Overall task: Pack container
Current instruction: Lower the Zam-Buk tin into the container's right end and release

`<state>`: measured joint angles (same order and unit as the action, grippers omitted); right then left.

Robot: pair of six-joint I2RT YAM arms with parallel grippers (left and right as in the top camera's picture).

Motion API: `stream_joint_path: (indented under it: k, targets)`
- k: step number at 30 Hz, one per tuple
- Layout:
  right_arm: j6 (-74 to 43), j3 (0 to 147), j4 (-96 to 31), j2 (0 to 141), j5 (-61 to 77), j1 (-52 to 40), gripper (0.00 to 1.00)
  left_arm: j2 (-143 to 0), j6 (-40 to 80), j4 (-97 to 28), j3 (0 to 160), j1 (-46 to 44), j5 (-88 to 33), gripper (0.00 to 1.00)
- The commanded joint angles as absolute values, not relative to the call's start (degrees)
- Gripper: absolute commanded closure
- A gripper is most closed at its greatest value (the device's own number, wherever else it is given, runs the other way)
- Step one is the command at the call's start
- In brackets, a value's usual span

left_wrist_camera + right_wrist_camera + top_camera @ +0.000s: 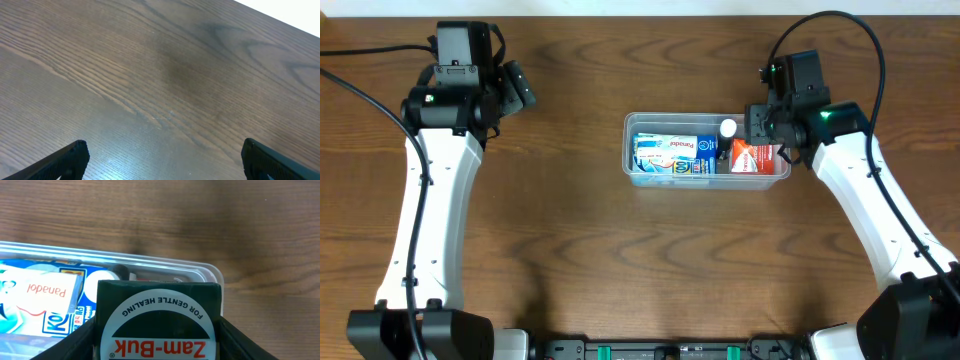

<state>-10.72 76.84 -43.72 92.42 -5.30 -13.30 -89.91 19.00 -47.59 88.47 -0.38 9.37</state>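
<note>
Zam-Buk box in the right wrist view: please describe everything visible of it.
The dark green cardboard Zam-Buk box shows a white ring reading "FOR GENTLE HEALING" and red "Zam-Buk" lettering, upside down. The right gripper holds it between its jaws at the right end of the clear plastic container. Its lower edge is cropped.

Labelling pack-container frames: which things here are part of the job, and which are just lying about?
Job: container; Zam-Buk box held in right gripper; Panadol box and white-capped bottle already inside.
Lying about: no loose items in view, only the table under the open left gripper.
</note>
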Motion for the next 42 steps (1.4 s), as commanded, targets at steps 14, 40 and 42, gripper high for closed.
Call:
stream_joint_path:
  k: [14,40,42]
  targets:
    - [-12.16,75.94,-43.29,100.75,-7.51,-13.23,0.53,-90.08,18.24,-47.75,87.92,-0.27,9.43,0.02]
    - [-11.49,76.12,-43.13,100.36,-7.49,-13.1,0.21,-90.08,18.24,-47.75,87.92,-0.27,9.43,0.02]
    - [-11.44,76.12,-43.64,98.96,-7.53,-13.04,0.21,-90.08,18.24,-47.75,87.92,-0.27,9.43,0.02]
